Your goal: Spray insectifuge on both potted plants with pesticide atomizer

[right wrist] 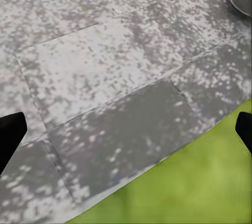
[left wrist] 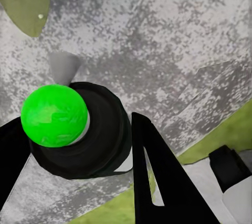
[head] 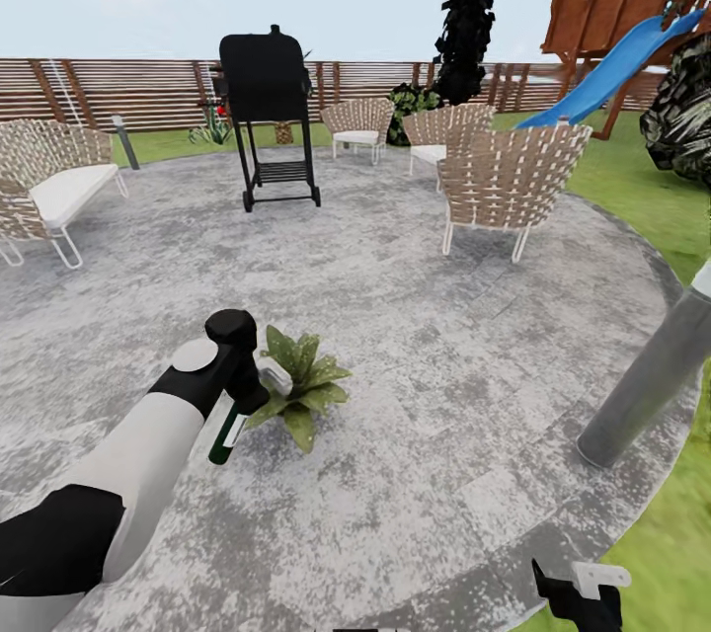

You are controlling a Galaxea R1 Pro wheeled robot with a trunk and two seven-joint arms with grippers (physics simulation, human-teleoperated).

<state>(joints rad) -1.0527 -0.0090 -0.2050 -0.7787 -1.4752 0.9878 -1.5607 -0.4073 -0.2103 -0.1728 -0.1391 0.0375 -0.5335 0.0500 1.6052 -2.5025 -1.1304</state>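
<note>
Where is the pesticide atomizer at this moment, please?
In the head view the pesticide atomizer is held in the left claw, at lower left above the patio, beside a potted plant.

A round grey stone patio (head: 415,336) of mottled slabs carries everything, ringed by green lawn (head: 632,188). One potted plant (head: 301,385) sits on the near part of the patio. Farther back stand a black grill (head: 267,114), three wicker chairs (head: 509,183) and a cushioned wicker sofa (head: 49,188) at the left edge. A grey bollard lamp (head: 652,375) rises at the patio's right rim beside the grass.
</note>
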